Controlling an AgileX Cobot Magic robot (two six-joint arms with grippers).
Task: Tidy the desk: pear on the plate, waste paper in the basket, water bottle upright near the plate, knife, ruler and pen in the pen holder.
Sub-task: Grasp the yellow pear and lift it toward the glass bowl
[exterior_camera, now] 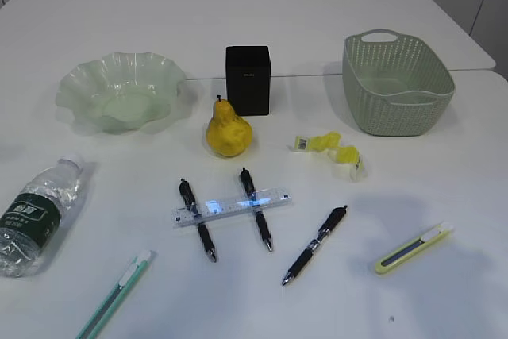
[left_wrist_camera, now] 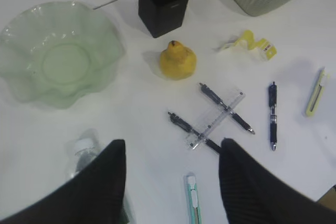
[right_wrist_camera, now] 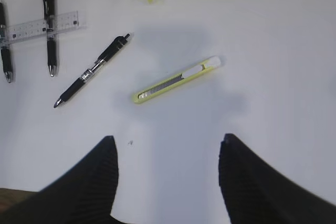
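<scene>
The yellow pear (exterior_camera: 228,131) stands on the desk (exterior_camera: 444,196) right of the pale green plate (exterior_camera: 79,85) and just in front of the black pen holder (exterior_camera: 248,78). Right of the pear lies the waste paper (exterior_camera: 329,148), in front of the basket (exterior_camera: 397,85). At the left edge the water bottle (exterior_camera: 36,212) lies on its side. The clear ruler (exterior_camera: 232,206) rests across two black pens (exterior_camera: 197,228), and another pen (exterior_camera: 314,245) is to their right. A yellow knife (exterior_camera: 413,248) lies front right. My left gripper (left_wrist_camera: 172,145) hangs open above the desk, as does my right gripper (right_wrist_camera: 167,141), which is near the yellow knife (right_wrist_camera: 177,80).
A green-and-white utility knife (exterior_camera: 115,295) lies at the front left, below the bottle and under my left gripper (left_wrist_camera: 192,200). A second table (exterior_camera: 262,13) adjoins at the back.
</scene>
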